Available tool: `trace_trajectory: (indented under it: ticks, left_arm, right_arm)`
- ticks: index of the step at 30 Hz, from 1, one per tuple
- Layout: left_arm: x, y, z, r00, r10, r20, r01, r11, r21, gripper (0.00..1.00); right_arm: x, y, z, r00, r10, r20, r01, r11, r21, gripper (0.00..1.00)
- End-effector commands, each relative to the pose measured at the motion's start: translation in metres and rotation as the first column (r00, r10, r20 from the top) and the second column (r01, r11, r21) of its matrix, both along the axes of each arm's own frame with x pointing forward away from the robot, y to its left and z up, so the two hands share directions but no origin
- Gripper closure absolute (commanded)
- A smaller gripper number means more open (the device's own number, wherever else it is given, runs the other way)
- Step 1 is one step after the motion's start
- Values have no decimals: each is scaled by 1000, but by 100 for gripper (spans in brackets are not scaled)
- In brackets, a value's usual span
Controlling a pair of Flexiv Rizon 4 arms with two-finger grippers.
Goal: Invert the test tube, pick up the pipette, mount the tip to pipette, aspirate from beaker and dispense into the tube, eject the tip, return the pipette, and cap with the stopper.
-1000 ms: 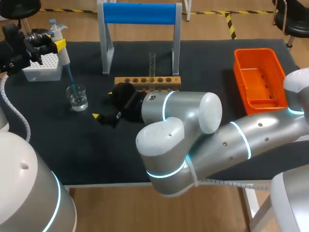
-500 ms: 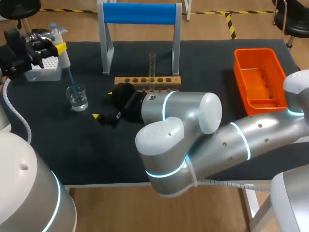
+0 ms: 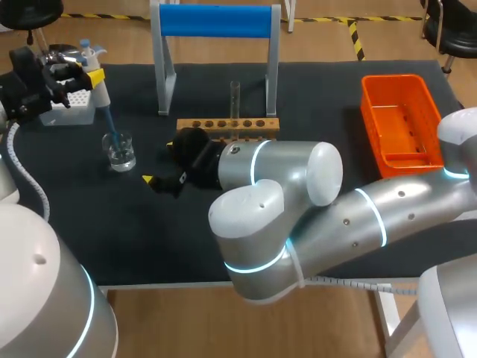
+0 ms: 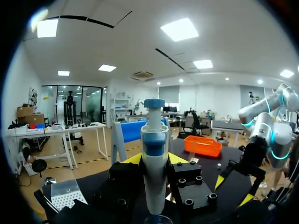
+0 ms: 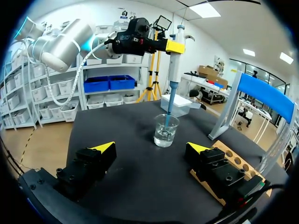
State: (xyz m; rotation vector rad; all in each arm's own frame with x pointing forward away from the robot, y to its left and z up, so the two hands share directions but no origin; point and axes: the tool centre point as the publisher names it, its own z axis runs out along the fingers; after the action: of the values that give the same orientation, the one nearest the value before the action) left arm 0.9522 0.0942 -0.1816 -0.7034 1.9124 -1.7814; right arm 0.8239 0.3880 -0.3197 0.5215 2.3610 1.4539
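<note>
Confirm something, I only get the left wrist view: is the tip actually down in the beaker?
Observer: Yes. The right wrist view shows the pipette with its blue tip down inside the beaker, which holds clear liquid at the bottom.
Operator: Is the tube set for dispensing?
Observer: The head view shows the test tube standing upright in the wooden rack.
Operator: Is the beaker clear of the rack?
Observer: Yes. In the head view the beaker stands apart from the rack's end, on the left arm's side.
</note>
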Motion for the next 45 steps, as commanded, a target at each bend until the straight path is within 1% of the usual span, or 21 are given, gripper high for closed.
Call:
trace_trajectory:
  ticks: [1, 15, 41, 45]
  left_arm:
    - [0, 0, -1, 1000, 3, 2, -3, 1000, 1, 100]
    - [0, 0, -5, 1000, 10, 2, -10, 1000, 14, 100]
    - [-1, 1, -5, 1000, 16, 4, -16, 1000, 9, 100]
    - [-1, 1, -5, 1000, 16, 4, -16, 1000, 9, 100]
  right_arm:
    - [0, -1, 2, 1000, 1, -3, -1, 1000, -3, 0]
    - [0, -1, 2, 1000, 1, -3, -1, 1000, -3, 0]
    - [0, -1, 2, 1000, 1, -3, -1, 1000, -3, 0]
    - [-8, -11, 21, 999, 35, -3, -35, 999, 14, 0]
